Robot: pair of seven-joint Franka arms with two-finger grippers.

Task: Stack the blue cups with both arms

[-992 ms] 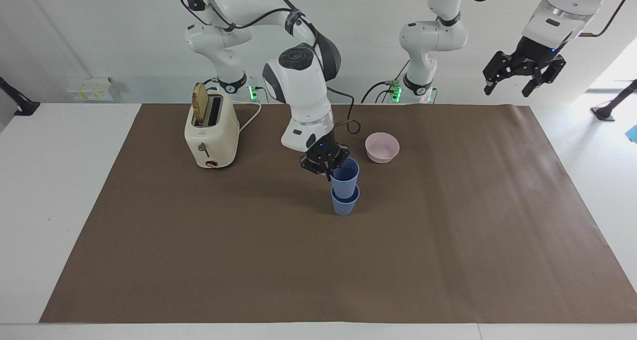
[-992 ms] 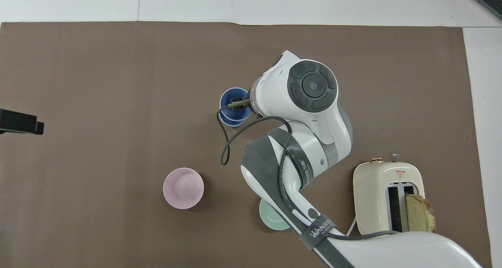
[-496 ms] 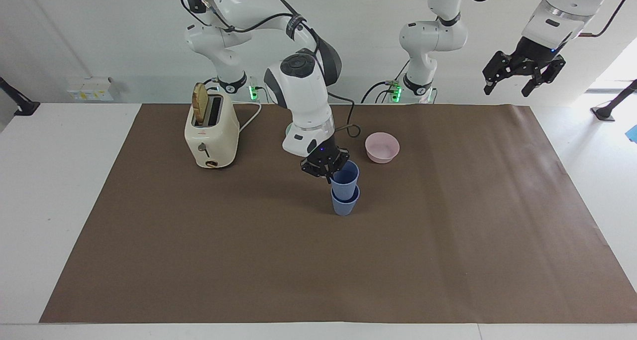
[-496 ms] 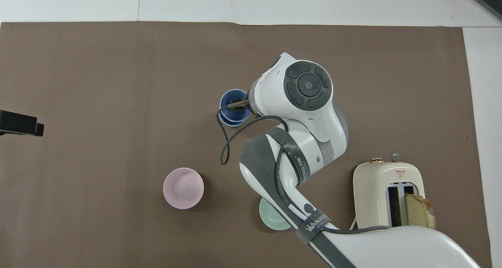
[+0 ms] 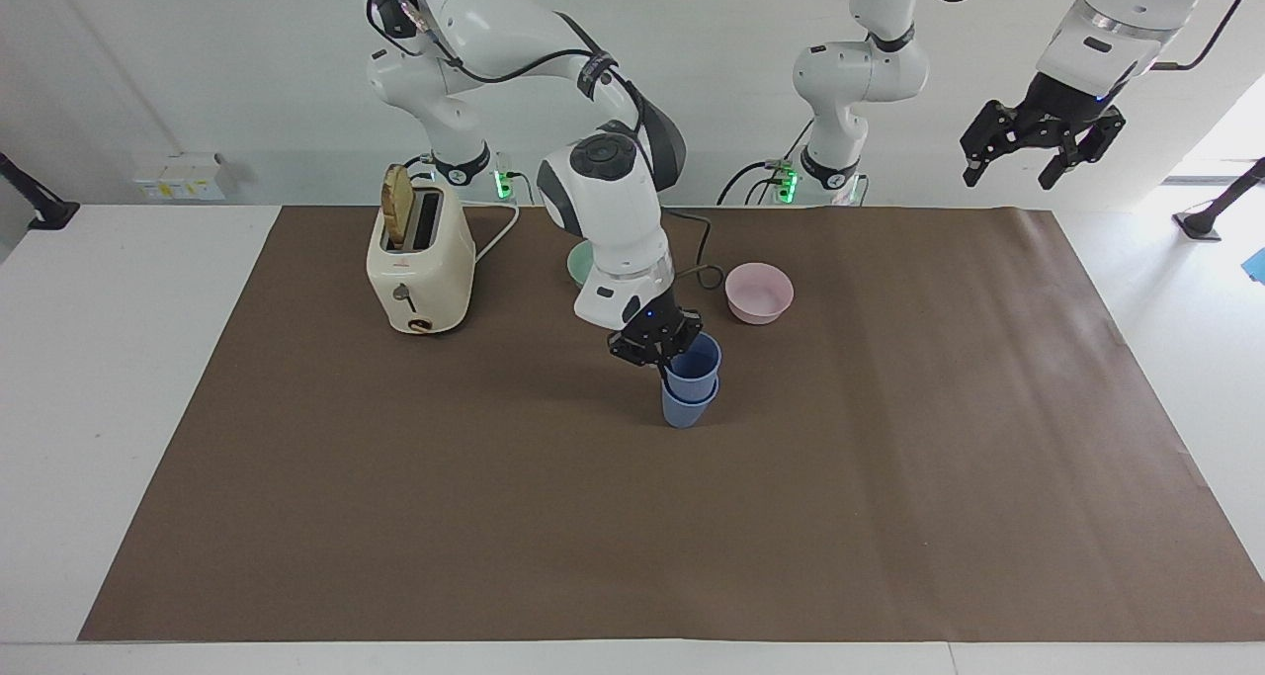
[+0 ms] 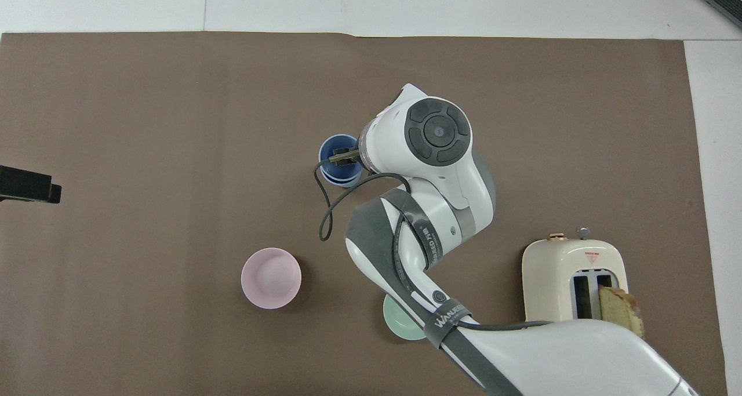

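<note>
Two blue cups stand near the middle of the brown mat. The upper blue cup [image 5: 698,357] sits tilted and partly nested in the lower blue cup [image 5: 684,413], which stands on the mat. My right gripper [image 5: 670,351] is shut on the upper cup's rim on the side toward the right arm's end. In the overhead view the nested cups [image 6: 334,151] show beside the right wrist, with one fingertip [image 6: 346,155] over the rim. My left gripper [image 5: 1038,149] is open and empty, waiting high above the left arm's end of the table.
A pink bowl [image 5: 759,293] sits nearer to the robots than the cups. A mint-green bowl [image 5: 579,260] lies partly hidden by the right arm. A cream toaster [image 5: 420,265] with a bread slice [image 5: 397,206] stands toward the right arm's end.
My right gripper has lowered the upper blue cup deeper into the lower cup and shifted slightly toward the left arm's end. The left arm has barely moved.
</note>
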